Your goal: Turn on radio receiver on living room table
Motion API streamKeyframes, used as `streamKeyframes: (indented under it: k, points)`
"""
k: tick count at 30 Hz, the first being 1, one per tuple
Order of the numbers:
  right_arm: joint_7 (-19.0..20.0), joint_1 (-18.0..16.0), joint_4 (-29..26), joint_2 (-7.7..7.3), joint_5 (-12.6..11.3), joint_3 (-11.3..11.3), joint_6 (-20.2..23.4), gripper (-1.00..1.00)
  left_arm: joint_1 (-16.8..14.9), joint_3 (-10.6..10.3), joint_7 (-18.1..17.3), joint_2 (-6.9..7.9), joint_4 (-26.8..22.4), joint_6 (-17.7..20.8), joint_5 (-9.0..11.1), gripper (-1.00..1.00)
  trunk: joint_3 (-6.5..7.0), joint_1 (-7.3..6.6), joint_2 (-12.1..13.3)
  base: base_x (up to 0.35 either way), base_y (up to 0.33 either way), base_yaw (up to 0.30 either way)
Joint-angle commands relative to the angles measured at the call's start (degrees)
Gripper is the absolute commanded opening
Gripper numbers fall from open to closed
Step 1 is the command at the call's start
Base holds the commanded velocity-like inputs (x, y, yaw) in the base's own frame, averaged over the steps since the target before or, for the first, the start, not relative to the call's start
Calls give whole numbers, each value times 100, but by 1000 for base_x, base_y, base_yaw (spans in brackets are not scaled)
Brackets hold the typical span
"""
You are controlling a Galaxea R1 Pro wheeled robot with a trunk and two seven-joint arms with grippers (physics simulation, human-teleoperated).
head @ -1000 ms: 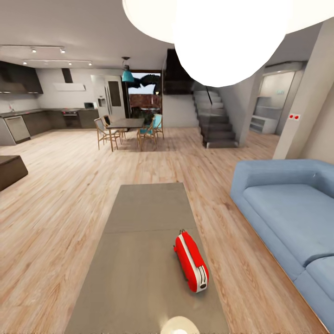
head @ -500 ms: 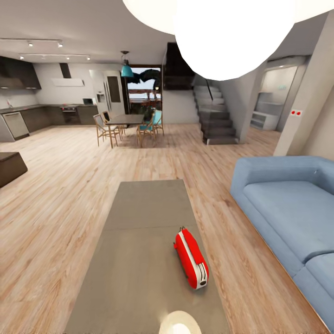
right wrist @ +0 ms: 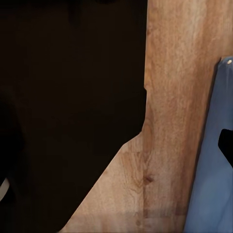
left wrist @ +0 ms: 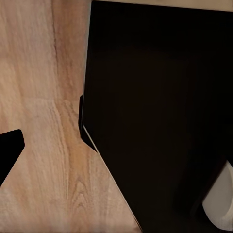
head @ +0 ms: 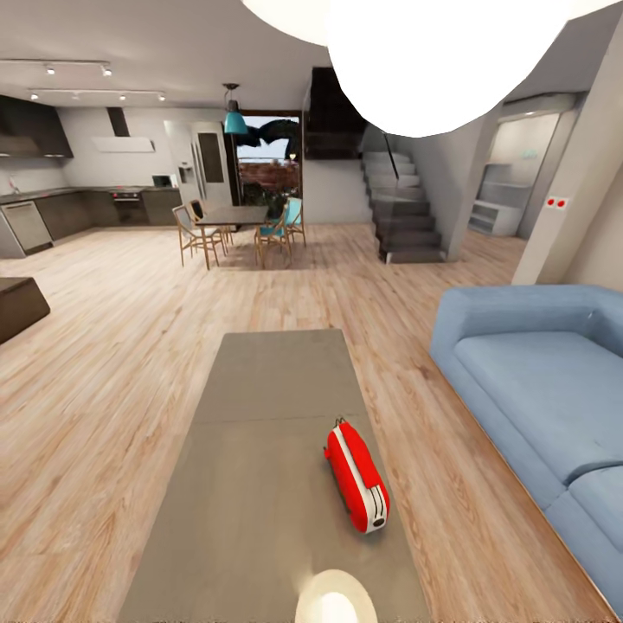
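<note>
The radio receiver (head: 356,475) is a bright red rounded box with a white band. It lies on its side on the right half of the long grey table (head: 251,484), just nearer to me than the seam across the top. In the left wrist view one dark fingertip (left wrist: 7,150) pokes in over the wood floor. The right wrist view likewise has a single dark fingertip (right wrist: 226,145), in front of the blue sofa's edge. Neither fingertip is near the radio receiver.
The light blue sofa (head: 545,381) runs along the table's right side with a strip of plank floor between them. A large white pendant lamp (head: 415,61) hangs overhead. A pale round shape (head: 336,599) sits at the near table edge. The dining table with chairs (head: 238,229) stands far back.
The whole head view has shifted slightly, so the camera moved; the pale round shape at the bottom edge looks larger. The radio receiver keeps its place on the table.
</note>
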Motion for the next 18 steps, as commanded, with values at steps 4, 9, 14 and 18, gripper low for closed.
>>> streamKeyframes:
  k: [4, 9, 14, 18]
  points:
    - [0, 0, 0, 0, 0, 0, 0, 100, 2, -2, 0, 0, 0, 1, 0, 100, -37, 0, 0, 0, 0, 0]
    - [0, 0, 0, -2, 0, 0, 0, 100, 1, -3, 0, -2, 0, 0, 0, 100, -83, 0, 0, 0, 0, 0]
    - [0, 0, 0, -2, 0, 0, 0, 100, 2, -3, 0, -4, 0, 0, 1, 100, -130, 0, 0, 0, 0, 0]
    - [0, 0, 0, -6, 0, 0, 0, 100, -1, -2, 0, -5, 0, 0, 0, 100, -167, 0, 0, 0, 0, 0]
